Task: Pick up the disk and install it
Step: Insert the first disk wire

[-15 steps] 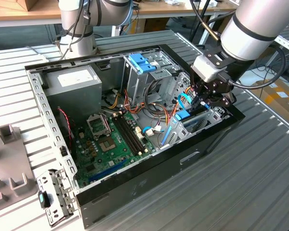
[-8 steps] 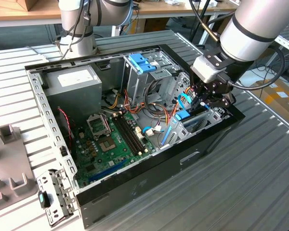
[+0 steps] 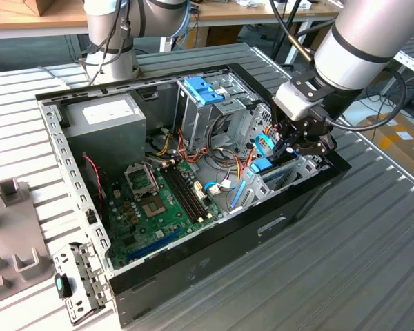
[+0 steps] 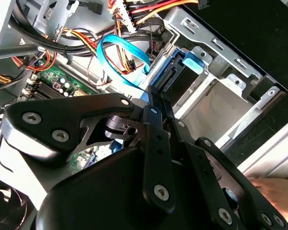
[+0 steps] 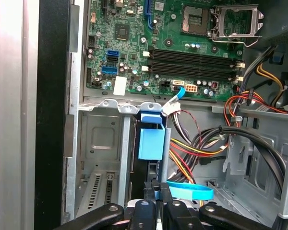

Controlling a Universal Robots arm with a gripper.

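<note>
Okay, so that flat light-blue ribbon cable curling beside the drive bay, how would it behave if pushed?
Probably floppy: the flat light-blue ribbon cable curls in a loose loop, so it would likely bend aside rather than resist. It looks thin, so probably light. It lies close to the bundle of red, yellow and black wires, so it might snag there.

The disk (image 3: 261, 165) is positioned upright on its edge in the drive bay at the exterior view's right end of the open computer case. It is seen edge-on in both wrist views (image 5: 151, 143) (image 4: 182, 67), with a light-blue plastic rail exposed.
</note>
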